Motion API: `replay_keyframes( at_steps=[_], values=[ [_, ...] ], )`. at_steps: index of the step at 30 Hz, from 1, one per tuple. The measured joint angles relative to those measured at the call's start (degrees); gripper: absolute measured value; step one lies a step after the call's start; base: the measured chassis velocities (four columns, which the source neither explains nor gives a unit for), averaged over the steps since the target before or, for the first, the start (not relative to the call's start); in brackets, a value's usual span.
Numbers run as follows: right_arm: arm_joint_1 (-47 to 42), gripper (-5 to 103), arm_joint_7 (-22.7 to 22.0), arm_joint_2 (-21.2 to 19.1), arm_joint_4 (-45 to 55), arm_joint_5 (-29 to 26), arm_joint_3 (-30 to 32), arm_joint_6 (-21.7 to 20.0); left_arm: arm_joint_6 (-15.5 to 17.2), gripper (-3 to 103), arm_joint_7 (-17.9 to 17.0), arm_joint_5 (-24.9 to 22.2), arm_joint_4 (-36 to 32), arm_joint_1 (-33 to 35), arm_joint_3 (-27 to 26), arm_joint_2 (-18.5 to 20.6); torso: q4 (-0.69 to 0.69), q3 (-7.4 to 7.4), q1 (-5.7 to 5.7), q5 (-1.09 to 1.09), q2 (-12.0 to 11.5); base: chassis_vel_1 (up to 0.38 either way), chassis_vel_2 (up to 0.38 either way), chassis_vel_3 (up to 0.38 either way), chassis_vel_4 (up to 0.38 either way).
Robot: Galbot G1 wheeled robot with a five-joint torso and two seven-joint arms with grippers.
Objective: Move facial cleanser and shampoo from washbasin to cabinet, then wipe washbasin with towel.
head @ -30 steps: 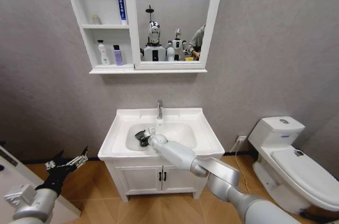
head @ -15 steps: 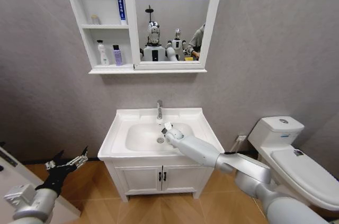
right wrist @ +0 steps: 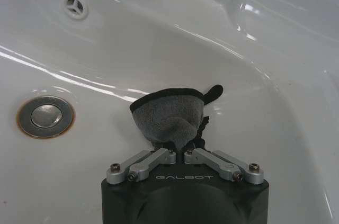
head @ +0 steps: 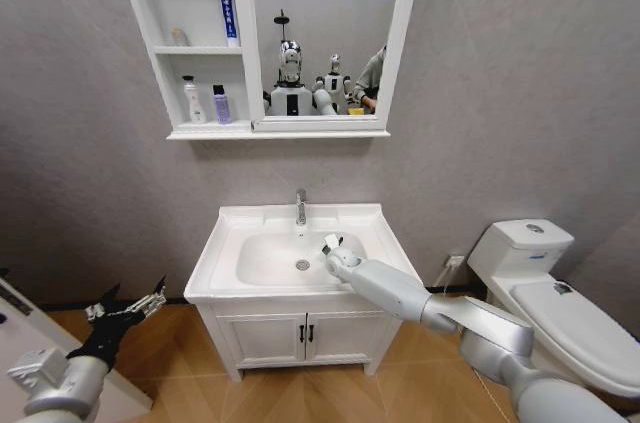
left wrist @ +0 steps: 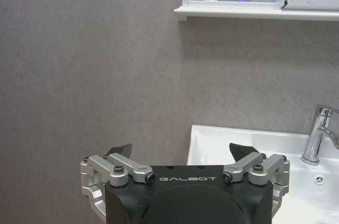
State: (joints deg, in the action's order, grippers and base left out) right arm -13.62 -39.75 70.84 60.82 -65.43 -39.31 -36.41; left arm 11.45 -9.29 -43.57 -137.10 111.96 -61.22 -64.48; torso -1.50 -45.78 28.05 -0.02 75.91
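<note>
My right gripper (head: 332,243) is down in the right side of the washbasin (head: 230,218) bowl. In the right wrist view it (right wrist: 180,149) is shut on the dark grey towel (right wrist: 168,116), which is pressed on the white bowl beside the metal drain (right wrist: 45,116). My left gripper (head: 127,309) hangs open and empty low at the left, away from the basin (left wrist: 181,153). On the cabinet (head: 192,133) shelves stand a blue-and-white tube (head: 228,3), a white bottle (head: 190,101) and a purple bottle (head: 220,103). I cannot tell which is the facial cleanser or the shampoo.
The chrome tap (head: 301,206) rises at the back of the basin. A low white two-door cupboard (head: 305,333) sits under it. A white toilet (head: 545,293) stands at the right. Wooden floor lies open at the lower left.
My right gripper has swept the towel across the bowl from its left side, past the drain, to its right side. The left arm has stayed still.
</note>
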Motion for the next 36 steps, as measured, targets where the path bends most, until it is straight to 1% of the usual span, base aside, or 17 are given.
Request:
replay_keyframes(
  at_steps=[3, 4, 9, 10, 13, 14, 17, 18, 20, 21, 24, 25, 27, 28, 32, 33, 36],
  values=[
    [-0.27, 2, 0.76, 1.76, -3.02, 0.02, 0.5, 0.08, 0.0, 100, 0.0, 0.0, 0.0, 0.0, 0.0, 0.0, 0.01, 0.0, 0.0, -0.01, 0.0, 0.0, 0.0, 0.0, 0.0],
    [-0.27, 2, 0.76, 1.76, -3.02, 0.02, 0.5, 0.08, 0.0, 100, 0.0, 0.0, 0.0, 0.0, 0.0, 0.0, 0.01, 0.0, 0.0, -0.01, 0.0, 0.0, 0.0, 0.0, 0.0],
    [-0.78, 2, 3.59, 4.64, -7.01, 2.62, 0.76, 1.66, 0.0, 100, 0.0, 0.0, 0.0, 0.0, 0.0, 0.0, 0.0, 0.01, -0.01, -0.02, 0.01, 0.0, 0.0, 0.0, 0.0],
    [-0.78, 2, 3.59, 4.64, -7.01, 2.62, 0.76, 1.66, 0.0, 100, 0.0, 0.0, 0.0, 0.0, 0.0, 0.0, 0.0, 0.01, -0.01, -0.02, 0.01, 0.0, 0.0, 0.0, 0.0],
    [-1.16, 2, 5.69, 7.08, -9.4, 4.32, 0.83, 3.15, 0.0, 100, 0.0, 0.0, 0.0, 0.0, 0.0, 0.0, 0.0, 0.01, -0.01, -0.02, 0.01, 0.0, 0.0, 0.0, 0.0],
    [-1.16, 2, 5.69, 7.08, -9.4, 4.32, 0.83, 3.15, 0.0, 100, 0.0, 0.0, 0.0, 0.0, 0.0, 0.0, 0.0, 0.01, -0.01, -0.02, 0.01, 0.0, 0.0, 0.0, 0.0],
    [-1.12, 2, 8.78, 10.83, -13.59, 5.1, 1.31, 5.51, 0.0, 100, 0.0, 0.0, 0.0, 0.0, 0.0, 0.0, -0.01, 0.01, -0.01, -0.02, 0.01, 0.0, 0.0, 0.0, 0.0],
    [-1.12, 2, 8.78, 10.83, -13.59, 5.1, 1.31, 5.51, 0.0, 100, 0.0, 0.0, 0.0, 0.0, 0.0, 0.0, -0.01, 0.01, -0.01, -0.02, 0.01, 0.0, 0.0, 0.0, 0.0],
    [-0.77, 2, 11.68, 14.0, -16.67, 5.4, 1.71, 7.04, 0.0, 100, 0.0, 0.0, 0.0, 0.0, 0.0, 0.0, -0.02, 0.01, -0.01, -0.02, 0.01, 0.0, 0.0, 0.0, 0.0],
    [-0.77, 2, 11.68, 14.0, -16.67, 5.4, 1.71, 7.04, 0.0, 100, 0.0, 0.0, 0.0, 0.0, 0.0, 0.0, -0.02, 0.01, -0.01, -0.02, 0.01, 0.0, 0.0, 0.0, 0.0],
    [-0.11, 2, 16.68, 19.23, -20.62, 5.26, 2.03, 8.82, 0.0, 100, 0.0, 0.0, 0.0, 0.0, 0.0, 0.0, 0.0, 0.0, 0.0, -0.01, 0.01, 0.0, 0.0, 0.0, 0.0],
    [-0.11, 2, 16.68, 19.23, -20.62, 5.26, 2.03, 8.82, 0.0, 100, 0.0, 0.0, 0.0, 0.0, 0.0, 0.0, 0.0, 0.0, 0.0, -0.01, 0.01, 0.0, 0.0, 0.0, 0.0],
    [0.13, 2, 19.78, 21.22, -22.16, 5.33, 2.01, 10.02, 0.0, 100, 0.0, 0.0, 0.0, 0.0, 0.0, 0.0, 0.03, 0.0, 0.0, 0.0, 0.0, 0.0, 0.0, 0.0, 0.0],
    [0.15, 2, 21.08, 21.5, -22.62, 5.33, 2.04, 10.52, 0.0, 100, 0.0, 0.0, 0.0, 0.0, 0.0, 0.0, 0.03, 0.0, 0.0, -0.01, 0.01, 0.0, 0.0, 0.0, 0.0],
    [-0.08, 2, 22.3, 21.64, -22.95, 5.27, 2.4, 11.24, 0.0, 100, 0.0, 0.0, 0.0, 0.0, 0.0, 0.0, -0.01, 0.0, 0.0, -0.01, 0.01, 0.0, 0.0, 0.0, 0.0],
    [-0.27, 2, 21.75, 21.63, -22.65, 5.27, 2.48, 11.18, 0.0, 100, 0.0, 0.0, 0.0, 0.0, 0.0, 0.0, -0.01, 0.0, 0.0, 0.0, 0.0, 0.0, 0.0, 0.0, 0.0],
    [-0.85, 2, 16.75, 21.18, -20.14, 4.75, 2.95, 7.81, 0.0, 100, 0.0, 0.0, 0.0, 0.0, 0.0, 0.0, 0.06, 0.0, 0.0, 0.03, 0.0, 0.0, 0.0, 0.0, 0.0]
  ],
)
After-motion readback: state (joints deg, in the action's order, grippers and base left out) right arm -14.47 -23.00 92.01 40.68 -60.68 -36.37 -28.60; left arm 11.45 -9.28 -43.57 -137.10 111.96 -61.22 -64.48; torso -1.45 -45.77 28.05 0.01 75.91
